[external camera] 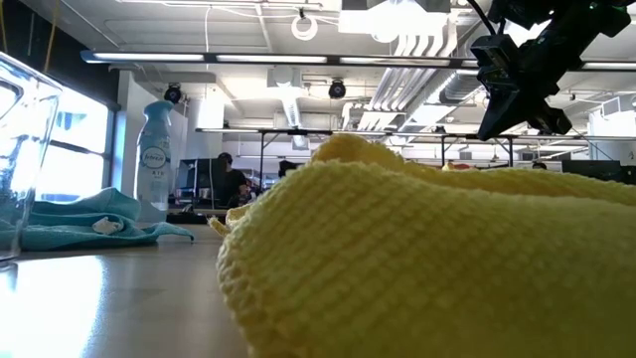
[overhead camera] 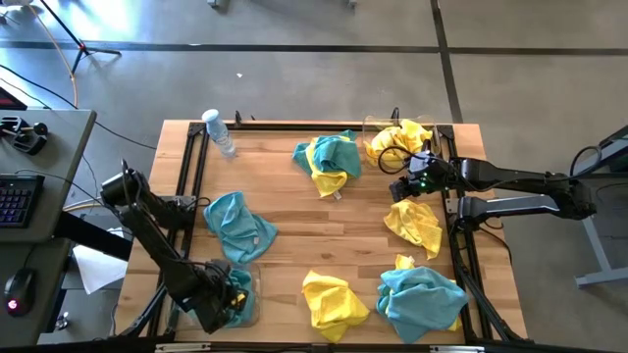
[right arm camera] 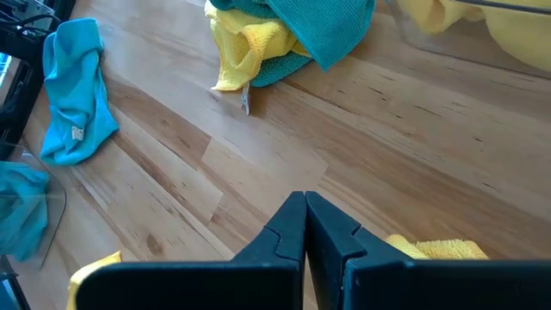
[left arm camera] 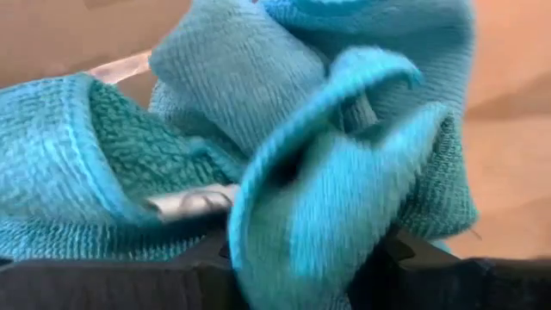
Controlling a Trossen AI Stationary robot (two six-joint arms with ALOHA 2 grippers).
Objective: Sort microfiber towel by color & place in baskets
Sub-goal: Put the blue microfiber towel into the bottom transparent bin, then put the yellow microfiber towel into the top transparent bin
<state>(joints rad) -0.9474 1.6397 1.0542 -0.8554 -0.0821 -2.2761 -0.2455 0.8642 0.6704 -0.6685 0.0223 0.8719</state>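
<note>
Teal and yellow microfiber towels lie crumpled about the table: a teal one (overhead camera: 238, 226), a mixed teal-and-yellow pile (overhead camera: 329, 162), a yellow one (overhead camera: 414, 224), another yellow (overhead camera: 332, 299) and a teal heap (overhead camera: 422, 299). My left gripper (overhead camera: 224, 297) is low over the clear basket (overhead camera: 247, 312) at the near left corner, shut on a teal towel (left arm camera: 284, 129). My right gripper (overhead camera: 405, 186) hangs shut above the table, just beyond the yellow towel (right arm camera: 430, 250), touching nothing. The second basket (overhead camera: 378, 126) at the far right corner holds yellow towels (overhead camera: 402, 137). My left gripper has a bunched fold of the teal towel (left arm camera: 301, 232) between its two fingers (left arm camera: 202, 267). Several layers crowd the gap, and the rest of the cloth is heaped in front of the fingers over the basket. The towel itself hides the exact place of contact.
A bottle (overhead camera: 220, 132) stands near the far left corner of the table. Black rails (overhead camera: 186, 176) run along the table's left and right edges. Bare wood (overhead camera: 324, 230) shows in the middle. Left of the table is a desk with a keyboard (overhead camera: 15, 201).
</note>
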